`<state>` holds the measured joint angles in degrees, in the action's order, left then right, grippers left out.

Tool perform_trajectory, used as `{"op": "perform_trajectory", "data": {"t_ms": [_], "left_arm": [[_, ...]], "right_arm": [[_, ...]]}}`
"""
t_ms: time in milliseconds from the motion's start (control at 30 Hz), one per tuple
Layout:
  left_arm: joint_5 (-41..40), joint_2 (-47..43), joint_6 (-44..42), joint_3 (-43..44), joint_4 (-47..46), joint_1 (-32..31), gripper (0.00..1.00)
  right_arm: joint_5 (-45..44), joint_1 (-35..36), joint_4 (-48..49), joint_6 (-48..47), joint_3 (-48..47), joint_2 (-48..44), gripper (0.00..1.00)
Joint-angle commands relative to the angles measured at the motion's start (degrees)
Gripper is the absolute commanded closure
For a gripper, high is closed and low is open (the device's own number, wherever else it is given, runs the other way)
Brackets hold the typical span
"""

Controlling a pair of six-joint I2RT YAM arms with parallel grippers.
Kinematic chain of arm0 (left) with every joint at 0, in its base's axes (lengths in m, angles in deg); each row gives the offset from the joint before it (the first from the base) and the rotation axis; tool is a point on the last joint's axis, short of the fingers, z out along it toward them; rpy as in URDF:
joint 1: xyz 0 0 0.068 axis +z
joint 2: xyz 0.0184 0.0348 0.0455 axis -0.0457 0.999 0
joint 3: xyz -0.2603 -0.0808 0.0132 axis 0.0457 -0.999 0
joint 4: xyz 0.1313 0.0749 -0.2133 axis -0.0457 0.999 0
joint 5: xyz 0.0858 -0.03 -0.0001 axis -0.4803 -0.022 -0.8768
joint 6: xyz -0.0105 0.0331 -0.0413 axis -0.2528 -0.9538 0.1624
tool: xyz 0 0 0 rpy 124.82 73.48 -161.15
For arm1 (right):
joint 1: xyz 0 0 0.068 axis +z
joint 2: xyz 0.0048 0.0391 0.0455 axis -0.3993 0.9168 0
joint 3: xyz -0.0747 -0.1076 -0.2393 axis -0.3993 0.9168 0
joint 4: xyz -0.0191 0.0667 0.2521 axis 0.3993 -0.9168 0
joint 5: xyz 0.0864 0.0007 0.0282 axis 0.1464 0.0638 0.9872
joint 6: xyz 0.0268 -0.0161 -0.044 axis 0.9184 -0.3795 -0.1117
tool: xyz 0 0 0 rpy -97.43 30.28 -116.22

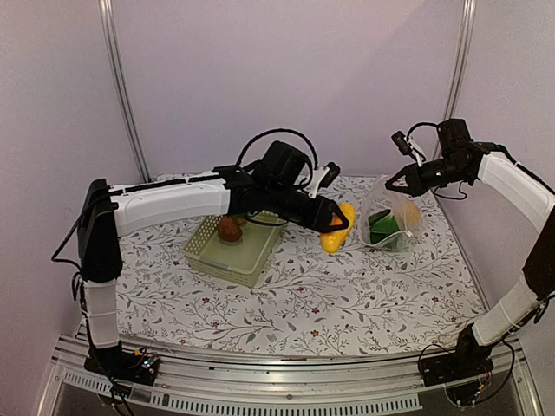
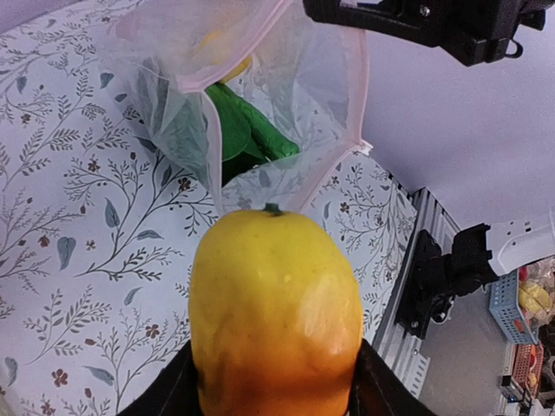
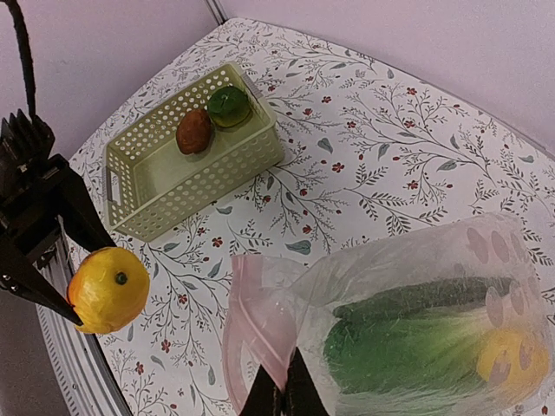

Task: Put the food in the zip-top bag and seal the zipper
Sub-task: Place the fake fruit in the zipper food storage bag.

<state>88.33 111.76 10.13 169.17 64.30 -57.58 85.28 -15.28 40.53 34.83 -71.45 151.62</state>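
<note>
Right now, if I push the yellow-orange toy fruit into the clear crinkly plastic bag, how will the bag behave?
Likely floppy: the clear crinkly plastic bag is wrinkled and its mouth curls where the right hand pinches it. It may slide rather than resist, being held at one rim point. The yellow-orange toy fruit looks wide for the opening, so it could snag.

The basket, 2 pieces in it, lies left of the zip-top bag; 1 piece hangs between.

We see a surface draped in leaf-and-flower print cloth, plain pale lilac walls behind, two aluminium uprights at the back and a metal rail along the near edge, evenly lit.
</note>
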Motion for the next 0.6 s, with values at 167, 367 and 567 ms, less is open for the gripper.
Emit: {"op": "perform_trajectory", "data": {"t_ms": [167,367,567], "left_arm": [[14.1,9.8,16.2,6.8,-18.7,-0.8,0.68],[14.3,16.0,22.4,14.2,-20.5,-0.8,0.68],[10.4,20.0,29.7,17.3,-22.9,-0.6,0.68]], "right_arm": [[1.2,0.2,0.3,-0.6,-0.3,-0.4,1.0],[1.1,0.3,0.3,-0.6,-0.2,-1.1,1.0],[1.3,0.2,0.2,-0.3,-0.2,-1.9,1.0]]}}
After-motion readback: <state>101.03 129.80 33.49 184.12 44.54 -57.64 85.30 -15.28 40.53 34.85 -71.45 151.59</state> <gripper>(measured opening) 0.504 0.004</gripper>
